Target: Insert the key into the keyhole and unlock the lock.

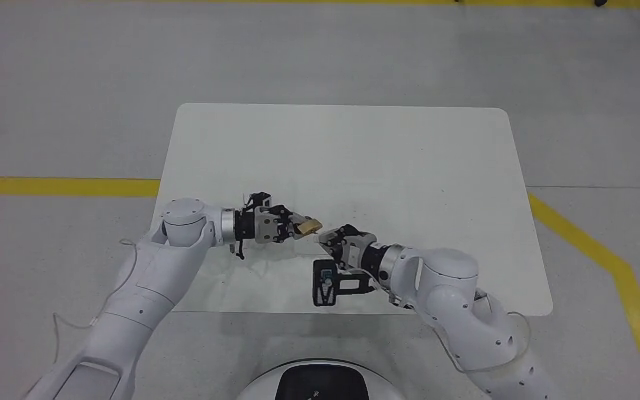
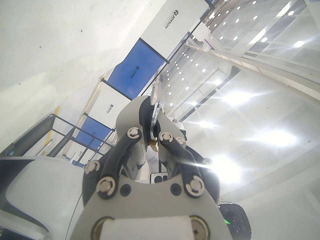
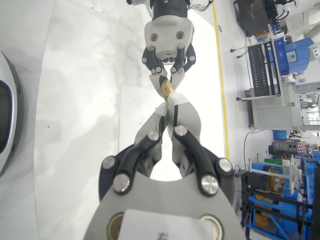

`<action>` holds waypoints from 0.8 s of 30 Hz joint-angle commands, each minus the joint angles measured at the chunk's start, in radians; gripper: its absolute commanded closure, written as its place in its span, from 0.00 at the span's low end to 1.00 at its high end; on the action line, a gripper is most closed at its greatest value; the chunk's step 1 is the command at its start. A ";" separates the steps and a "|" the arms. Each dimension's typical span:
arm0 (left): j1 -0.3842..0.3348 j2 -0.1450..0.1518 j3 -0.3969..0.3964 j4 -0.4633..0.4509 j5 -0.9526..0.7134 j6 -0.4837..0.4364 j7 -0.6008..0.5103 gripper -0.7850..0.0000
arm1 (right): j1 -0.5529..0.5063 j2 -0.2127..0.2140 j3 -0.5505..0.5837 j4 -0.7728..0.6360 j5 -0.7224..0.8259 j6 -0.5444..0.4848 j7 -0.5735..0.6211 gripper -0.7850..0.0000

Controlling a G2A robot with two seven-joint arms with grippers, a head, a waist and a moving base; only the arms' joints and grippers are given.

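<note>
The left gripper (image 1: pixel 298 228) has its jaws pinched on a brass padlock (image 3: pixel 166 89), whose body sticks out past the jaw tips. Facing the padlock tip to tip, the right gripper (image 3: pixel 170 102) has its jaws pressed together on the key (image 3: pixel 167 116), a thin strip mostly hidden between them. The right jaws' tips touch the padlock's free end. Whether the key has entered the padlock cannot be told. Below the padlock lies the white worktop (image 1: pixel 400 150).
</note>
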 commanded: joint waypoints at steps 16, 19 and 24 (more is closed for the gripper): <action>0.000 0.003 0.022 -0.003 -0.004 0.003 0.010 1.00 | 0.004 -0.002 -0.033 -0.017 -0.041 0.017 0.061 1.00; -0.001 0.003 0.025 -0.003 -0.005 0.004 0.011 1.00 | 0.002 -0.002 -0.041 -0.021 -0.052 0.020 0.066 1.00; -0.001 0.005 0.017 -0.004 -0.014 -0.009 0.017 1.00 | -0.004 -0.003 -0.031 -0.026 -0.032 0.043 0.051 1.00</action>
